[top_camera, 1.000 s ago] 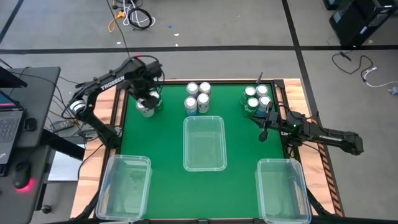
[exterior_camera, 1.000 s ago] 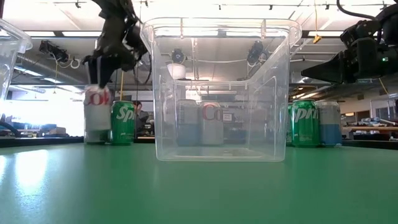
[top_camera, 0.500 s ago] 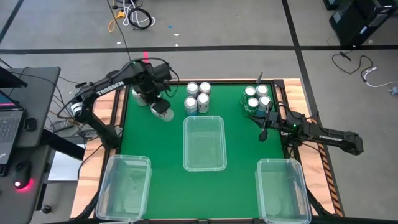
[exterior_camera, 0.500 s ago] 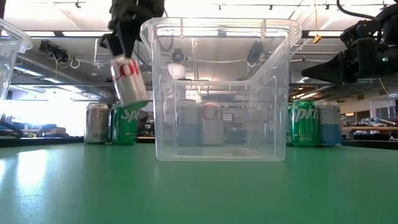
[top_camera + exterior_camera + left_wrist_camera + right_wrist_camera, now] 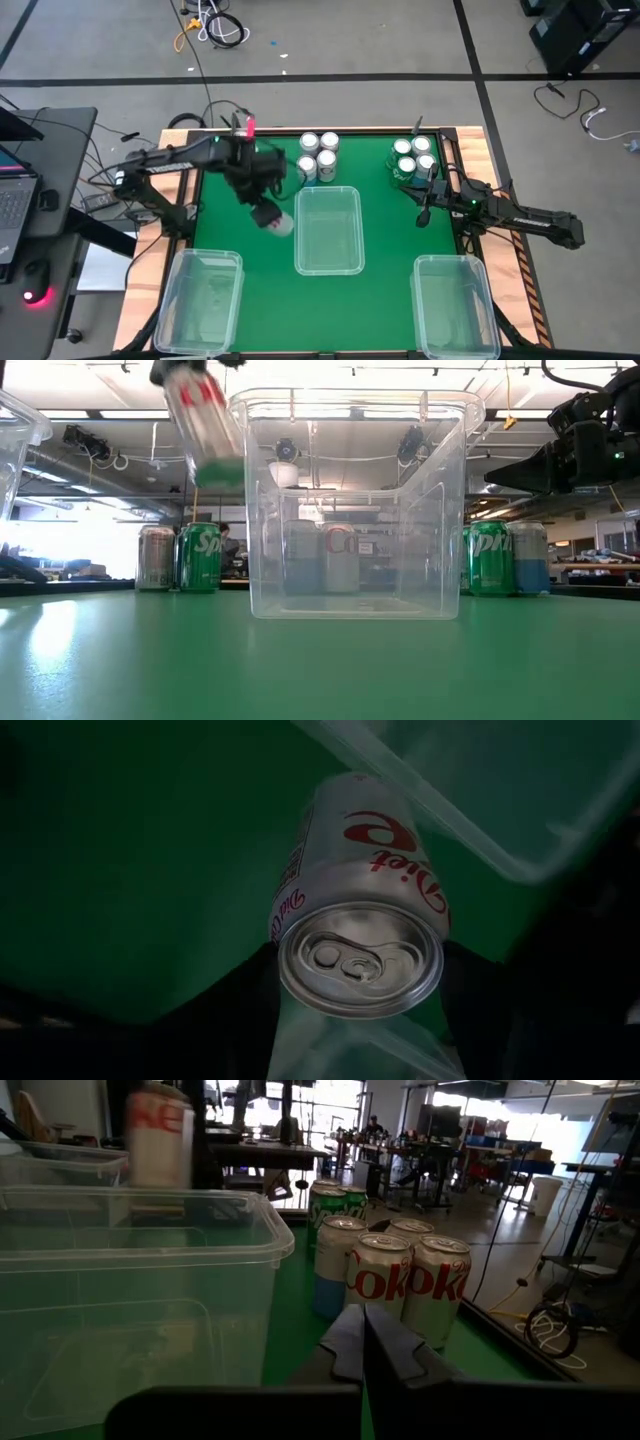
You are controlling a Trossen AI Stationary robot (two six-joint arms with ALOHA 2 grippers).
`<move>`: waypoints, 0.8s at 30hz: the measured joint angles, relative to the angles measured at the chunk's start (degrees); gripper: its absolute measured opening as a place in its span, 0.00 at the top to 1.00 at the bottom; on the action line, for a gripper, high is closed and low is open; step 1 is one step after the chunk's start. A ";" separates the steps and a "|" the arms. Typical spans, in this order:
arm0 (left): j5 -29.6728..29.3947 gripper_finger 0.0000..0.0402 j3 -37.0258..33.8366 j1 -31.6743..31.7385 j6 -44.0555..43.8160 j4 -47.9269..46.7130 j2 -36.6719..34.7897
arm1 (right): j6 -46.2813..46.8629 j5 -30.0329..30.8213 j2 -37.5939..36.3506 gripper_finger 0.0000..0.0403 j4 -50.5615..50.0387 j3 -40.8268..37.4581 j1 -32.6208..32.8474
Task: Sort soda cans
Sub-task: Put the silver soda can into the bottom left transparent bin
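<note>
Overhead, the left arm is reaching across the green worktop (image 5: 230, 235), its left gripper (image 5: 268, 213) grasping a silver-white Diet Coke can (image 5: 275, 220) just beside the left wall of the middle clear bin (image 5: 328, 262). The right gripper (image 5: 423, 214) is waiting near the worktop's right edge, its jaws clenched on nothing, beside a cluster of four cans (image 5: 413, 157). Four more cans (image 5: 318, 156) are standing behind the middle bin, and open green cloth is lying between that bin and the two front bins.

At table height, the held can (image 5: 203, 420) is hanging tilted, well above the cloth, close to the bin's upper left corner (image 5: 240, 405). A silver can (image 5: 155, 558) and a green Sprite can (image 5: 199, 557) are standing behind it.

From the left wrist, the can's silver top (image 5: 360, 960) is facing the camera, red lettering along its pale body.

From the right wrist, the closed jaws are pointing toward two Coke cans (image 5: 405, 1285).
</note>
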 joint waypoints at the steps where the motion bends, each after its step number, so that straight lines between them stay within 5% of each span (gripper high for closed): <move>1: 0.13 0.43 0.33 -1.69 -1.25 -0.06 0.00 | 0.00 0.02 0.02 1.00 0.00 0.00 0.02; 16: 2.33 0.43 2.13 -26.47 -31.70 0.02 -0.09 | 0.00 0.01 0.01 1.00 0.01 0.00 0.01; 24: 4.05 0.43 6.90 -32.44 -44.99 -0.08 -0.09 | -0.02 0.02 0.02 1.00 0.02 0.00 0.00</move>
